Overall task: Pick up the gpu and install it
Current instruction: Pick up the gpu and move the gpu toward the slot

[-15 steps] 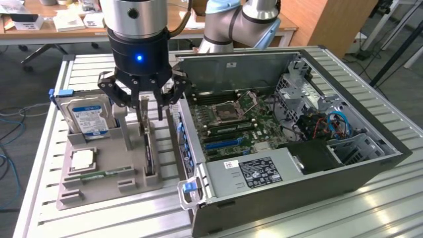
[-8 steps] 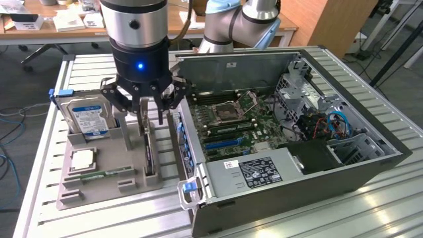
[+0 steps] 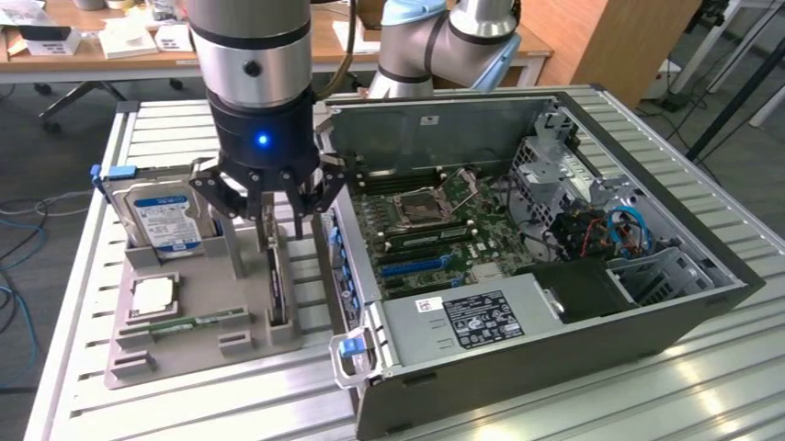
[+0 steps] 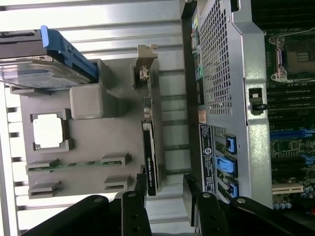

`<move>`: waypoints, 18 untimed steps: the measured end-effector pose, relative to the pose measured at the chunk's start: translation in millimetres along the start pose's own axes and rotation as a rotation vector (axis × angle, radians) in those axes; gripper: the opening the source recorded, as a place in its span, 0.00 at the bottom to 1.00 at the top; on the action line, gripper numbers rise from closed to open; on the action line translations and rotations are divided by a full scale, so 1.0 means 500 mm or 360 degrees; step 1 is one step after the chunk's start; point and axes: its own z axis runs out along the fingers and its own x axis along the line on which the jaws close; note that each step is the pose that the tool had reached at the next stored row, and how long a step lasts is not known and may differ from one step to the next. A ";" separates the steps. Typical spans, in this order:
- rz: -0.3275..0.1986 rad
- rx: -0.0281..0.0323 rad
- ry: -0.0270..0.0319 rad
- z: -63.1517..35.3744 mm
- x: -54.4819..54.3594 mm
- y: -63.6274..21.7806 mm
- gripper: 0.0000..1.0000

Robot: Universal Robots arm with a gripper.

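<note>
Gripper [image 3: 272, 219] [image 4: 165, 192] partly open, nothing held, hovering right over the gpu [image 3: 279, 287] [image 4: 150, 152], not touching it

Wrist view: dark fingers [image 4: 191, 189] spread, with the near end of the card about between them, closer to one finger than the other

gpu = thin dark card standing on its long edge in a slot of the grey holder tray [image 3: 245, 342] [image 4: 110, 142], on the tray side toward the computer case [image 3: 687, 317] [image 4: 231, 73]; pale metal bracket on the card end away from the gripper; not in the case, not installed

Same tray: hard drive [image 3: 160, 216] [image 4: 39, 71] with blue-white label upright at the far corner on the exterior view's left, blue handle on top; processor chip [image 3: 153, 296] [image 4: 47, 131] flat in a pocket; green memory stick [image 3: 184, 323] [image 4: 69, 164] lying in a slot near the tray's front edge, well apart from the gpu

Computer case just beside the tray on the exterior view's right, lying on its side, side panel off; motherboard [image 3: 429, 220] [image 4: 290, 98] exposed with blue slots [image 3: 411, 265] [image 4: 285, 133]; labelled power supply [image 3: 479, 317] at the case's near end

Tray and case both sit on a slatted metal table [image 3: 160, 409] [image 4: 123, 19]
</note>
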 end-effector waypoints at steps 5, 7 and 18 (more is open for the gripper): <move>0.0000 0.00000 -0.00001 0.018 0.000 -0.001 0.43; 0.0000 0.00001 -0.00001 0.025 0.001 -0.001 0.43; 0.0000 0.00000 -0.00001 0.065 0.004 -0.003 0.43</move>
